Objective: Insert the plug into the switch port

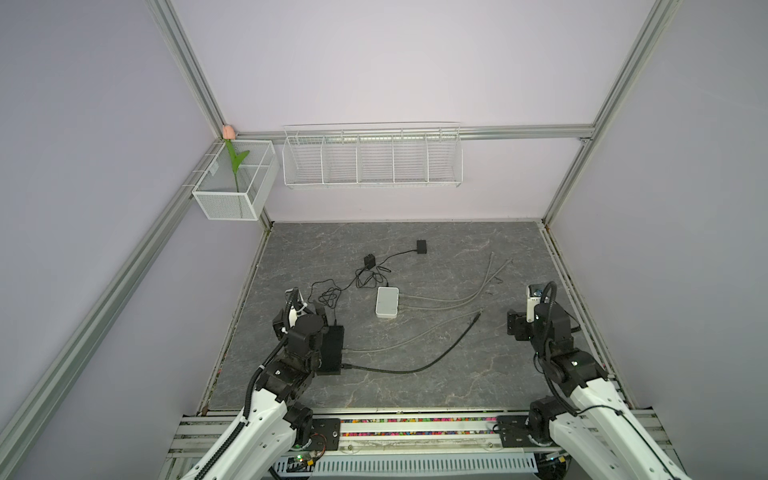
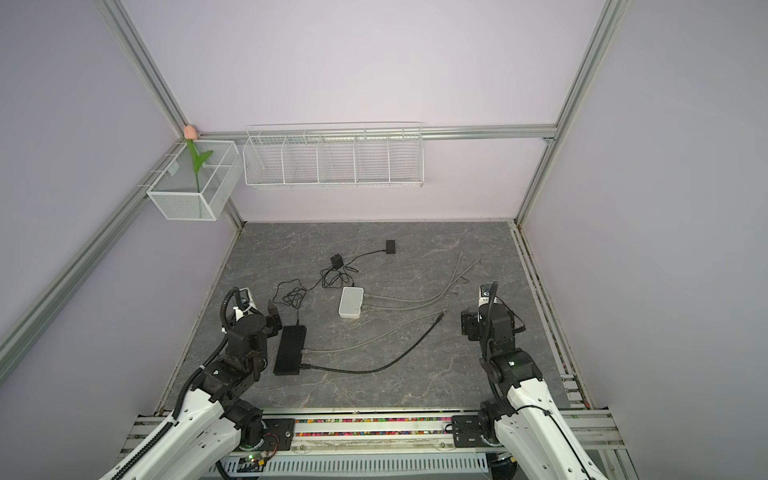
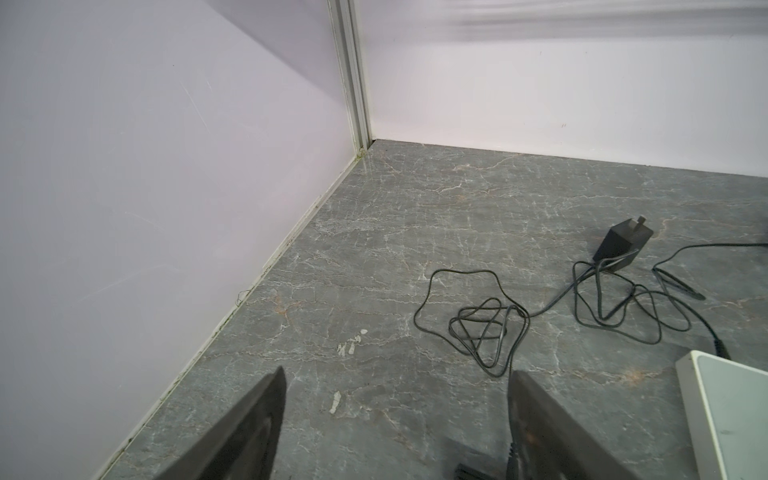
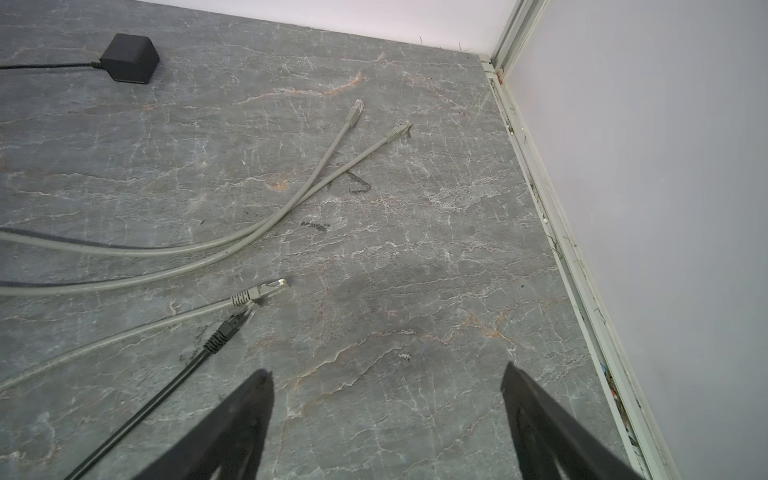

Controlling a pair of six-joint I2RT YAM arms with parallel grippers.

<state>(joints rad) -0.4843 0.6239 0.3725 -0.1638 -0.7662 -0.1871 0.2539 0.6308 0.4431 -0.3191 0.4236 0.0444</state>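
Plug ends lie loose toward the right of the table (image 1: 436, 386): a grey plug (image 4: 259, 289) and a black plug (image 4: 224, 330) rest side by side, long axes running outward from the black switch (image 1: 332, 349), tips pointing away from the white switch (image 1: 387, 302). The right gripper (image 4: 386, 370), spread wide and empty, is much the nearer, with both plugs just outside its gap on the side toward the table's middle; the left gripper (image 3: 397, 372), likewise wide apart and empty, sits by the black switch, well apart from them

Place: robot lab cell.
Evidence: pale lilac panels (image 1: 374, 62) in silver aluminium framing (image 1: 192, 70) around my grey marbled bench (image 1: 415, 386).
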